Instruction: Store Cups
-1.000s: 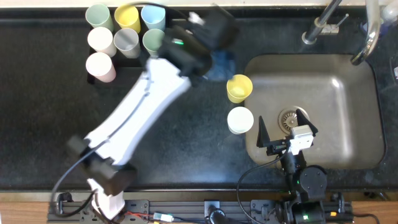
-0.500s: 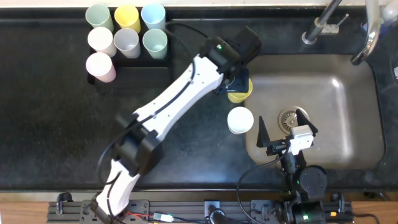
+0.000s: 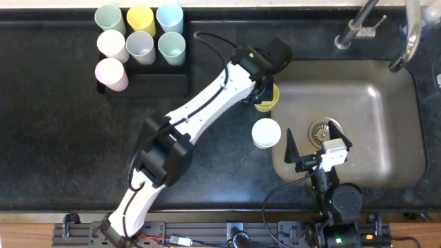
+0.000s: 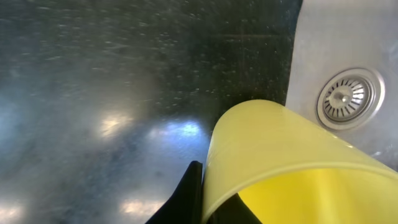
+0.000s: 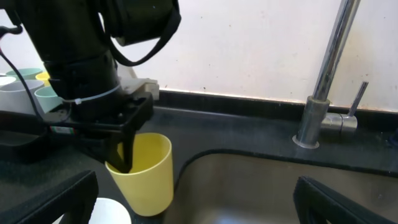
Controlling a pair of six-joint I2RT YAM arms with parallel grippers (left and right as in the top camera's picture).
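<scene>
The yellow cup (image 3: 269, 100) is plain, smooth plastic, a little narrower at the base than at the open rim, with nothing inside.

From above, my left arm hides most of it. Only a crescent of rim shows at the bench (image 3: 69, 138) edge, right where the sink (image 3: 372, 76) begins. The right wrist view gives the whole side of the cup (image 5: 149, 177), slightly tilted, with the tap (image 5: 323, 87) further along the sink. I cannot tell from it whether the base touches the bench. My left wrist view looks past the cup's wall (image 4: 280, 149) at dark bench on one side and the drain (image 4: 349, 98) on the other.

My left claw (image 3: 262, 95) is closed on the cup's wall near the rim. One finger (image 5: 126, 155) reaches down inside and the other finger (image 4: 186, 198) presses the outside, and the cup has not been lifted yet.

My right claw (image 3: 310, 131) sits over the sink with its fingers spread wide and nothing between them.

A white cup (image 3: 266, 133) stands on the bench just beside the yellow one, on the side nearer my bases. The stored cups (image 3: 140, 45) stand together in the rack (image 3: 165, 84) at the far left of the bench, well apart from both.
</scene>
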